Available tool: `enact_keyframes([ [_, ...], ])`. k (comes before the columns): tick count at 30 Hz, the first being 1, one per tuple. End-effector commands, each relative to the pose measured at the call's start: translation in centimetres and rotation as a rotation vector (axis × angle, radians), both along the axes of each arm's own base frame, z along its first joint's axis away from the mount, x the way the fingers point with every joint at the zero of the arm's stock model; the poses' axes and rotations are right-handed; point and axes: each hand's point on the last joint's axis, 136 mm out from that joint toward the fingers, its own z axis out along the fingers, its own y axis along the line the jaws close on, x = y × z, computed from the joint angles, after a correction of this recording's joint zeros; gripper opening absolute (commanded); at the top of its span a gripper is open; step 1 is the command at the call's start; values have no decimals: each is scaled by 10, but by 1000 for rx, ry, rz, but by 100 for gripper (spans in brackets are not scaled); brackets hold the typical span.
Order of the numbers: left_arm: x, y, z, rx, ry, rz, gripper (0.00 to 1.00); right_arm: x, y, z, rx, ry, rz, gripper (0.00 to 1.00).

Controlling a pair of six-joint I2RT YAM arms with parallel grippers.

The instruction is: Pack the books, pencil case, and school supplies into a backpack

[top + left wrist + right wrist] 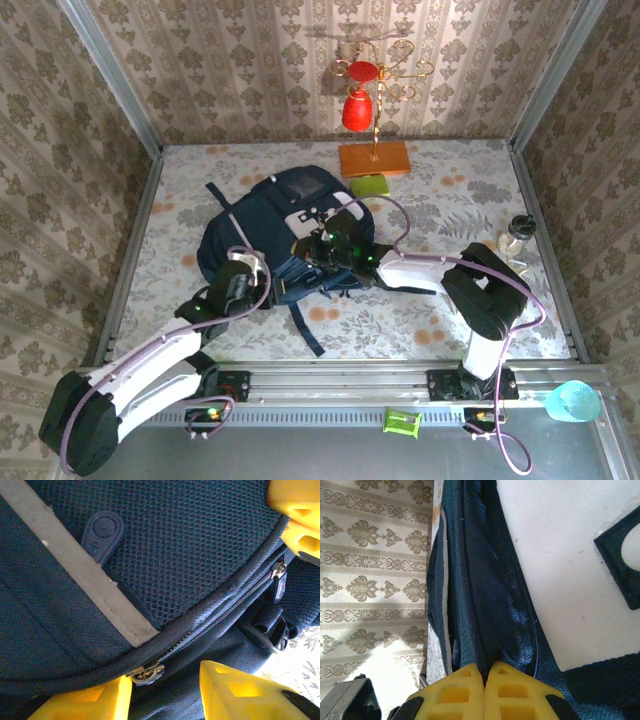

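Observation:
The navy backpack (270,215) lies in the middle of the table, straps toward me. My left gripper (250,270) sits at its near left rim. In the left wrist view its yellow fingers (240,692) are open over the backpack (190,555) by the zip line, with the metal zip slider (145,674) against the left finger. My right gripper (332,250) is at the bag's near right side, shut (485,667) on a ridge of navy backpack fabric (490,595). A light green school supply (370,185) lies behind the bag. The books and pencil case are out of view.
An orange slab (375,158) with a gold stem and red bell stands at the back. A glass jar (518,232) is at the right edge. A teal cup (573,402) and a small green piece (402,422) sit by the near rail. Walls enclose the table.

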Motion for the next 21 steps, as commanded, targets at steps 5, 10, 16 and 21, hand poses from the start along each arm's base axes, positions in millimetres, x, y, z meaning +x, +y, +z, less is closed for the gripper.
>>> enact_keyframes([
  [5,11,14,-5,42,-34,89,41,3,11,68,162,-131,-5,0],
  [10,18,18,-6,85,-59,106,37,3,8,66,152,-129,-8,0],
  [16,26,24,-10,129,-74,129,31,1,3,64,131,-132,-5,0],
  [21,31,26,-7,142,-99,126,23,1,-8,57,101,-123,-7,0],
])
